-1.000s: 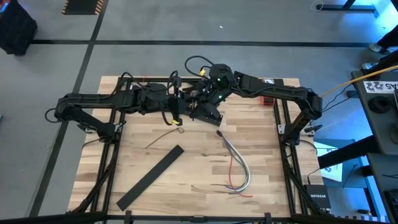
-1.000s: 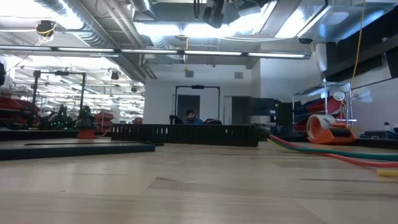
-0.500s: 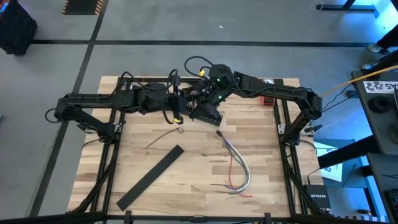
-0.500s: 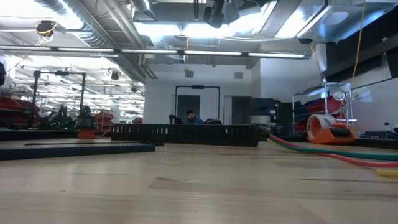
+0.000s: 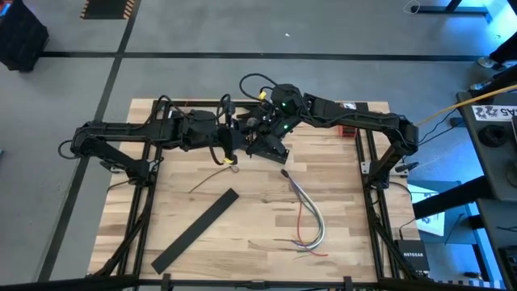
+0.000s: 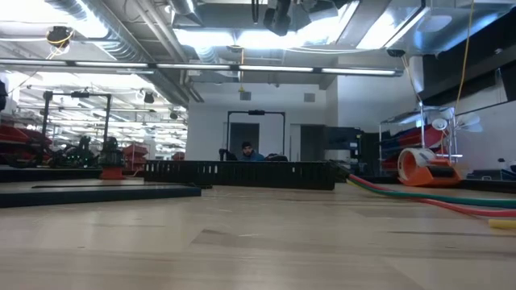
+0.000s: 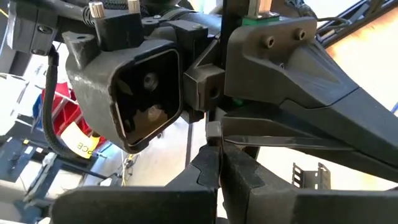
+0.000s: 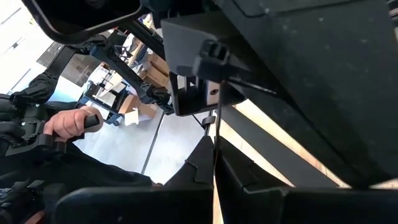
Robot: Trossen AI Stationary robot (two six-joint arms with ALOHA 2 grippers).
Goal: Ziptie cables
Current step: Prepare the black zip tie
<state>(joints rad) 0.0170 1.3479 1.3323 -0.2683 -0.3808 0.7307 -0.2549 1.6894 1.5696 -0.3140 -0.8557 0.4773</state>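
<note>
**Both grippers clamped shut, the right one on a thin dark strap, ziptie not picked up yet**

The left gripper [image 5: 233, 145] and right gripper [image 5: 258, 144] are parked nose to nose over the far middle of the table [image 5: 266, 242], both with fingers pressed together. The left isn't clearly holding anything. The right wrist view does show a thin dark strap held in the fingertips, but there's no telling what it is.

The ziptie [image 5: 208, 179] lies flat on the wood just nearside of the left gripper, apart from it. The cables [image 5: 308, 217] sit further toward the near edge, well apart from the right gripper. A flat black strip [image 5: 198, 229] lies nearside of the ziptie on the left gripper's side.

What could go wrong, as a guess:
- The two grippers are so close that any swing by either arm could knock them together.
- The ziptie is hair-thin and flat on the table. A descent with the fingers not opened first would just push it around, maybe under the black strip.
- The cables are loose and splayed, so a sloppy grab could catch one wire and leave the rest.

Compared with a second ago, basically nothing differs. Both arms, the ziptie and the cables are in the same spots, and the fingers are just as closed.
</note>
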